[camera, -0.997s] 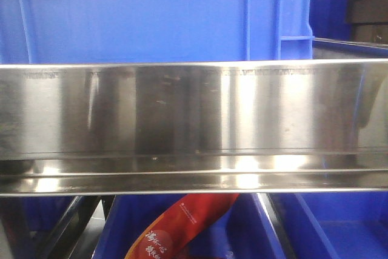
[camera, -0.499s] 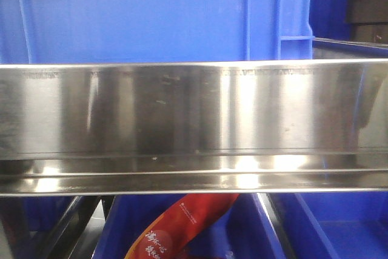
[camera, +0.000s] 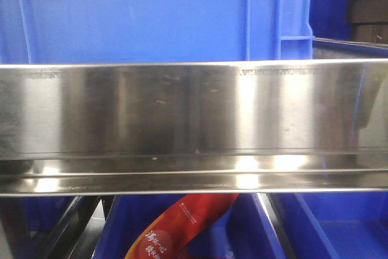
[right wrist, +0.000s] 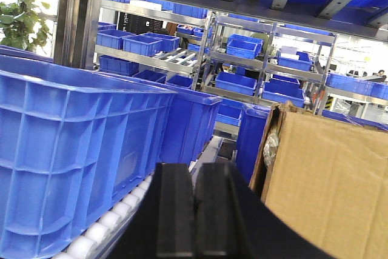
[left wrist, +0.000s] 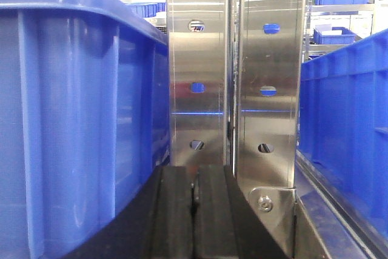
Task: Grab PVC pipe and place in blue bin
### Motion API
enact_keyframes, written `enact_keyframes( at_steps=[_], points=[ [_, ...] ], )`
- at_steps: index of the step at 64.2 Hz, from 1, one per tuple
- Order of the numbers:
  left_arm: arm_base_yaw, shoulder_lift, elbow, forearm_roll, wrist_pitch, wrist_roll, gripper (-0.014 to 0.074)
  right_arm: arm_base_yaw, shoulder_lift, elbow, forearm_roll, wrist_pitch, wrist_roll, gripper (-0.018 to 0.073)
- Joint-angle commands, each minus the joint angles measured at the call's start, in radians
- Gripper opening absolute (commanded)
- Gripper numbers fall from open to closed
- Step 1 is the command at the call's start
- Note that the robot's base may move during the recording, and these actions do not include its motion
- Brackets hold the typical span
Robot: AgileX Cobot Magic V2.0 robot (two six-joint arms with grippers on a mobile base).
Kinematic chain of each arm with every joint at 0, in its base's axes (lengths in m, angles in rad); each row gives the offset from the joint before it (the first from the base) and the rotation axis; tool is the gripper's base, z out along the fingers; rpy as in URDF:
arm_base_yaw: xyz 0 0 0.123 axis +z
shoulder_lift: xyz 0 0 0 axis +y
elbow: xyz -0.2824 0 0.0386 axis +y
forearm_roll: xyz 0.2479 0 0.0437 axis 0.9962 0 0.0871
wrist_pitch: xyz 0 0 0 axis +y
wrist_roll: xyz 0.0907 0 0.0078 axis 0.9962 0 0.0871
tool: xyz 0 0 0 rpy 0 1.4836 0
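Observation:
The PVC pipe is out of view in every frame. A blue bin point(camera: 151, 13) fills the top of the front view behind a steel rail. My left gripper point(left wrist: 194, 177) is shut with nothing between its black pads, pointing at a steel upright, with a blue bin wall point(left wrist: 66, 119) close on its left. My right gripper point(right wrist: 195, 177) is also shut and empty, hanging over a roller track between a blue bin point(right wrist: 73, 150) on the left and a cardboard box on the right.
A steel shelf rail point(camera: 194, 125) spans the front view. Below it lie blue bins point(camera: 339, 225) and a red packet point(camera: 176, 225). Steel uprights point(left wrist: 236, 71) stand ahead of the left gripper. A cardboard box point(right wrist: 330, 174), white rollers point(right wrist: 109, 222) and racks of blue bins surround the right gripper.
Only the reflections on the steel rail have shifted slightly; nothing else in the front view has moved.

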Motion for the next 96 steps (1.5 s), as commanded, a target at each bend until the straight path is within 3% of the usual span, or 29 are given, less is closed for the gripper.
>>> enact_keyframes(
  at_steps=[1, 96],
  points=[
    [0.005, -0.004, -0.001, -0.007, -0.012, -0.006, -0.0111, -0.003, -0.004, 0.003, -0.006, -0.024, 0.002, -0.0162],
    [0.005, -0.004, -0.001, -0.007, -0.012, -0.006, -0.0111, -0.003, -0.004, 0.003, -0.004, -0.003, 0.004, -0.0162]
  ],
)
